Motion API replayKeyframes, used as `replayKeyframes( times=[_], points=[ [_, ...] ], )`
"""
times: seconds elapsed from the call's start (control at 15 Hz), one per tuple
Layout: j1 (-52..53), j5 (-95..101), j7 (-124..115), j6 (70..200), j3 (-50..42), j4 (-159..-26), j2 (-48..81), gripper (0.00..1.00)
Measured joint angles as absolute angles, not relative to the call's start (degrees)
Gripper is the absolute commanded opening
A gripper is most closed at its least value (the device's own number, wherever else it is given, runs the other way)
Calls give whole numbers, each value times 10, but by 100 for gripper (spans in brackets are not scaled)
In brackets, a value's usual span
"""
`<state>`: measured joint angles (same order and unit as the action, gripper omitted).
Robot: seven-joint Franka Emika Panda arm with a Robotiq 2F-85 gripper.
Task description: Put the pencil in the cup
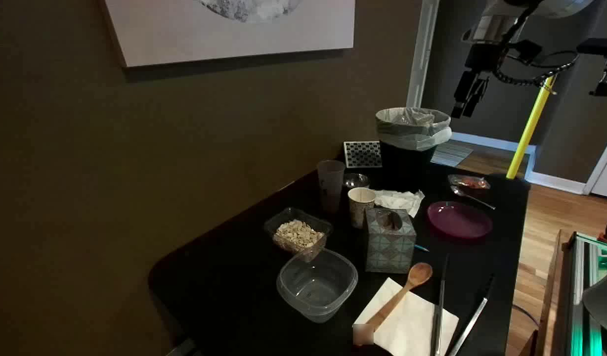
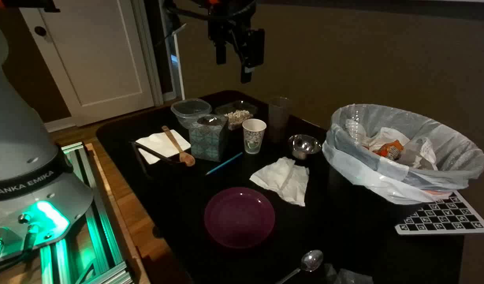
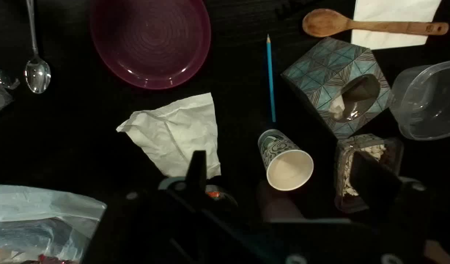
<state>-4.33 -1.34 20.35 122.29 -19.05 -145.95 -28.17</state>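
A blue pencil (image 2: 224, 163) lies flat on the black table. It shows whole in the wrist view (image 3: 270, 79), and its end peeks from behind the tissue box in an exterior view (image 1: 421, 247). A white patterned paper cup (image 2: 253, 138) stands upright near the pencil's blunt end; it also shows in the wrist view (image 3: 289, 170) and in an exterior view (image 1: 361, 207). A taller translucent cup (image 1: 330, 185) stands behind it. My gripper (image 3: 280, 156) is open and empty, high above the table; it shows in both exterior views (image 1: 462, 111) (image 2: 233, 70).
A tissue box (image 2: 208, 138) stands beside the pencil and paper cup. A crumpled napkin (image 2: 281, 179), purple plate (image 2: 239, 217), metal bowl (image 2: 304, 146), clear container (image 1: 317, 284), oats tray (image 1: 297, 235) and wooden spoon (image 2: 179, 146) lie around. A lined trash bin (image 2: 364, 169) stands tall on the table.
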Motion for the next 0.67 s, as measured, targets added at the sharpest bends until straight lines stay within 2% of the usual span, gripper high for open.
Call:
replayKeyframes(
  times=[0.67],
  points=[
    [-46,-16,205,1223,-186,-1464,-279,100]
  ],
)
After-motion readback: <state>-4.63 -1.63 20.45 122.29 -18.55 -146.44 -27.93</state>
